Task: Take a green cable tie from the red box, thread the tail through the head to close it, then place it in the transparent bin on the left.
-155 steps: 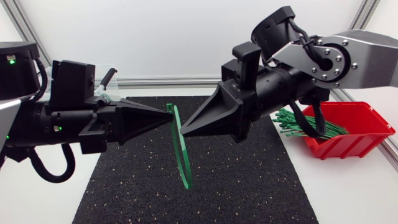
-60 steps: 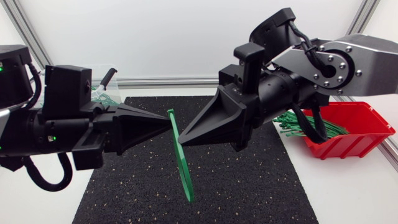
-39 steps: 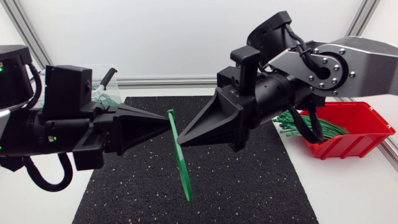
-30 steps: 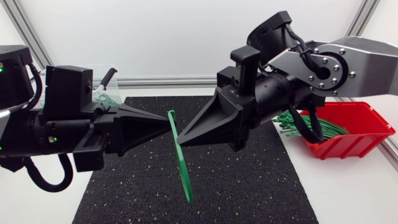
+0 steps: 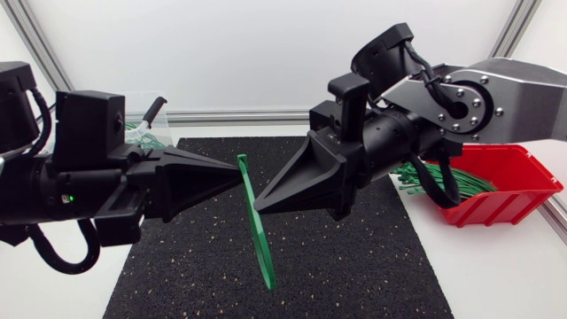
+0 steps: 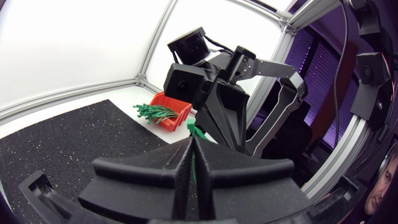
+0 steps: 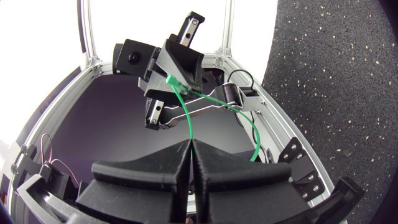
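A green cable tie (image 5: 260, 237) hangs bent into a long loop above the black mat, between my two grippers. My left gripper (image 5: 240, 167) is shut on its upper end, where the head is. My right gripper (image 5: 258, 204) is shut on the strap a little lower, tip to tip with the left one. In the right wrist view the cable tie (image 7: 181, 107) runs from my right gripper (image 7: 189, 148) up to the left arm's fingertips. In the left wrist view a short green piece (image 6: 193, 132) sticks out ahead of my left gripper (image 6: 191, 148). The red box (image 5: 509, 193) at the right holds several green ties (image 5: 432, 175).
A black speckled mat (image 5: 354, 266) covers the middle of the white table. The transparent bin (image 5: 143, 133), with green ties inside, stands at the back left, mostly hidden behind my left arm. The red box (image 6: 172, 113) also shows beyond the right arm in the left wrist view.
Both grippers have kept their hold on the tie. The left arm has shifted a little, the right gripper has dipped slightly, and the loop has turned a bit.
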